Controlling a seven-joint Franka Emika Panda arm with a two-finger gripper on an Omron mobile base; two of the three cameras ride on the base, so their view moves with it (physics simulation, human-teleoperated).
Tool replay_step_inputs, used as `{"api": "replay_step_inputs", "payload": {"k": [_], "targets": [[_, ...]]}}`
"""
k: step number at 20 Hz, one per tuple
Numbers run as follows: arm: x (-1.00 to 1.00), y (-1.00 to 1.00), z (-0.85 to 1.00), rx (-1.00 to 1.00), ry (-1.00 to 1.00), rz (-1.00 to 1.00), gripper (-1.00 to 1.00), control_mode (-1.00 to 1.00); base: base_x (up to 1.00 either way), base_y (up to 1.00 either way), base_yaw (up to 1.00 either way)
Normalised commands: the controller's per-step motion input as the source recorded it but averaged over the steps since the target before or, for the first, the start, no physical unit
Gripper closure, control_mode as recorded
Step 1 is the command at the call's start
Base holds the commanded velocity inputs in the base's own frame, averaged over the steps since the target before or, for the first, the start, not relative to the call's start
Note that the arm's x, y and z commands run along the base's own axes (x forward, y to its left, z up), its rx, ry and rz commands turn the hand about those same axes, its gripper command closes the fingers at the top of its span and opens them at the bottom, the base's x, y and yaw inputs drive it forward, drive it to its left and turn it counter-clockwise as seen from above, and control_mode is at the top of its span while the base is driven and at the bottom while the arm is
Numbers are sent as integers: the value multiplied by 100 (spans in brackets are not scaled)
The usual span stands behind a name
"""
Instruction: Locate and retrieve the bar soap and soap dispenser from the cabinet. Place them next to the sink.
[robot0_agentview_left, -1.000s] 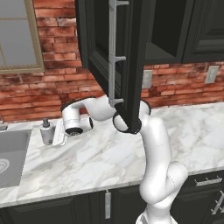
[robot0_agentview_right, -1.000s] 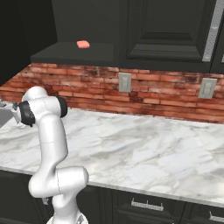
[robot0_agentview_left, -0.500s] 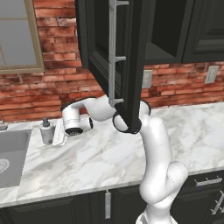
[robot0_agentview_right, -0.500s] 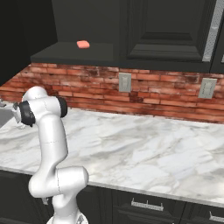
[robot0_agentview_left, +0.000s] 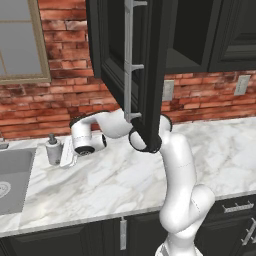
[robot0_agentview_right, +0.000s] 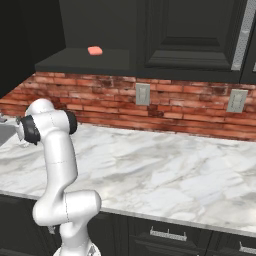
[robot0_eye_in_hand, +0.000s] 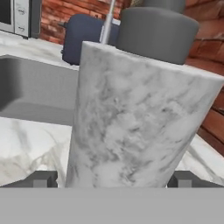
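The soap dispenser (robot0_agentview_left: 52, 149) stands upright on the marble counter just right of the sink (robot0_agentview_left: 12, 170). My gripper (robot0_agentview_left: 66, 156) is right beside it, on its right. In the hand view the speckled soap dispenser (robot0_eye_in_hand: 135, 113) sits between my fingertips (robot0_eye_in_hand: 43, 179), with a small gap on the left, so my gripper (robot0_eye_in_hand: 113, 179) is open around it. The sink (robot0_eye_in_hand: 35, 92) lies behind it. The pink bar soap (robot0_agentview_right: 95, 50) lies on the shelf of the cabinet (robot0_agentview_right: 75, 60), whose door (robot0_agentview_left: 145, 65) hangs open over my arm.
A dark blue appliance (robot0_eye_in_hand: 85, 37) and a microwave (robot0_eye_in_hand: 17, 17) stand beyond the sink. The open door's lower corner is close above my elbow (robot0_agentview_left: 145, 140). A window (robot0_agentview_left: 20, 40) is at the left, and outlets (robot0_agentview_right: 142, 94) are on the brick wall.
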Motion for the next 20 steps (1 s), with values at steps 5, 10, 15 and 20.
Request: {"api": "replay_step_inputs", "payload": {"k": [5, 10, 15, 20], "targets": [[13, -25, 0, -3, 10, -8, -100, -100, 0, 0, 0], [10, -28, 0, -5, 10, -9, -100, -100, 0, 0, 0], [-3, -28, 0, -3, 7, -12, -100, -100, 0, 0, 0], [-13, -36, 2, -3, 5, -15, -100, -100, 0, 0, 0]]}}
